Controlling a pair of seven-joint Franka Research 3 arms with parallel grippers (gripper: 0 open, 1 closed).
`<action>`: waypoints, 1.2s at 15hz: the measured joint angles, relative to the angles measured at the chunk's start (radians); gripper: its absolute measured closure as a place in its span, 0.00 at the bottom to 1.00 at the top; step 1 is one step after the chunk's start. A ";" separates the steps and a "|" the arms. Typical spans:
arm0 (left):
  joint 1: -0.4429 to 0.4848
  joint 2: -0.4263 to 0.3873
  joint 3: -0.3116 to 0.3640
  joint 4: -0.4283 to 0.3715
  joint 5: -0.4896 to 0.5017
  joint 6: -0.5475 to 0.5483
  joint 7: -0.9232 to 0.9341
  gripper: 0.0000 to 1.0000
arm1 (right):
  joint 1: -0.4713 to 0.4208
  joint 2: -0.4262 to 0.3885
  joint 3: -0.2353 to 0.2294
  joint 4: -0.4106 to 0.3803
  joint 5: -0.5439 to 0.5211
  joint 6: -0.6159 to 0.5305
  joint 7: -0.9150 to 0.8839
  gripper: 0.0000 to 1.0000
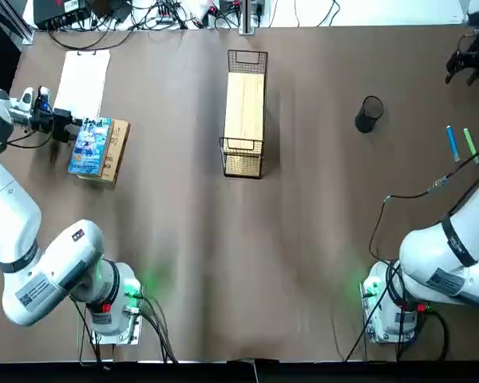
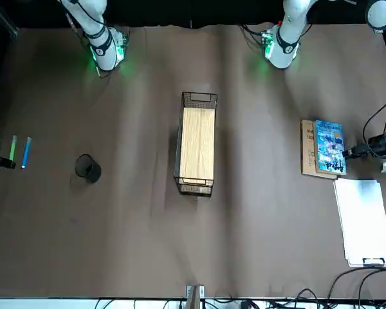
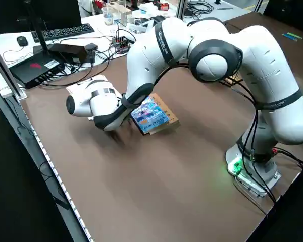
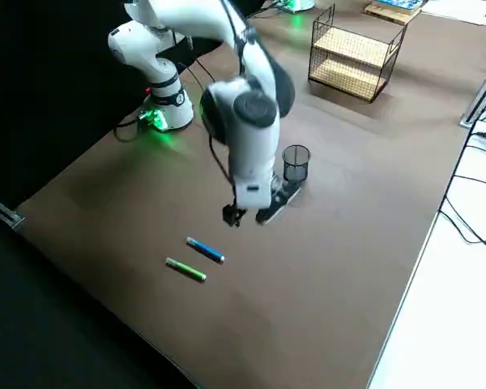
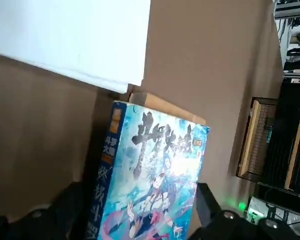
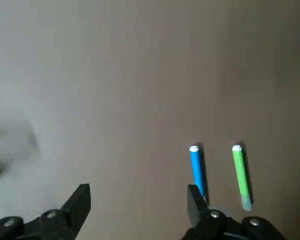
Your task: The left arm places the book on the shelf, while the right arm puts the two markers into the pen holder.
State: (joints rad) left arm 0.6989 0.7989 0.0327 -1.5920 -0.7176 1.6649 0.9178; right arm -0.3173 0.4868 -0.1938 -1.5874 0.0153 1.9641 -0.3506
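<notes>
Over on the robot's left side, the left gripper [image 5: 140, 212] has its two fingers spread wide apart, with the blue-and-white illustrated book [image 5: 152, 172] showing between them — I can't tell whether they touch it. That book lies cover up on a tan kraft-cover book [image 1: 116, 152], which sticks out past it on the side toward the shelf. A stack of white paper [image 1: 82, 84] lies near the books, on the side away from the robot's bases, with a clip [image 2: 374, 262] at its far end. In the middle of the brown-covered table [image 1: 303, 215] stands the black wire-mesh shelf [image 1: 246, 116], a light wooden board as its top and a second one below. On the robot's right, the right gripper [image 6: 139, 212] is above the table with its fingers well apart and nothing between them. The blue marker [image 1: 453, 144] and the green marker [image 1: 471, 145] lie side by side, apart, on the table. Nearer the shelf — between it and the markers — stands the black mesh pen holder [image 4: 296, 164], upright.
</notes>
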 joint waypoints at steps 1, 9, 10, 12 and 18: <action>-0.001 0.003 0.000 0.000 0.000 0.000 0.000 0.00 | -0.017 0.023 0.000 0.000 0.000 0.020 0.000 0.16; -0.002 0.010 -0.001 0.002 0.000 0.003 -0.003 0.39 | -0.078 0.147 0.001 -0.017 0.000 0.141 -0.006 0.49; -0.003 0.011 -0.001 0.002 0.000 0.003 -0.003 0.45 | -0.082 0.150 0.000 -0.023 -0.004 0.143 -0.017 0.49; -0.003 0.013 -0.001 0.002 0.000 0.004 -0.002 0.47 | -0.101 0.153 0.000 -0.031 -0.011 0.157 -0.070 0.50; -0.002 0.032 -0.001 0.002 0.000 0.004 -0.001 0.50 | -0.133 0.196 0.001 -0.040 -0.013 0.191 -0.127 0.52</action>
State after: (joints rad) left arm 0.6965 0.8308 0.0318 -1.5899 -0.7177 1.6686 0.9170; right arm -0.4502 0.6831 -0.1931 -1.6273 0.0022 2.1552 -0.4778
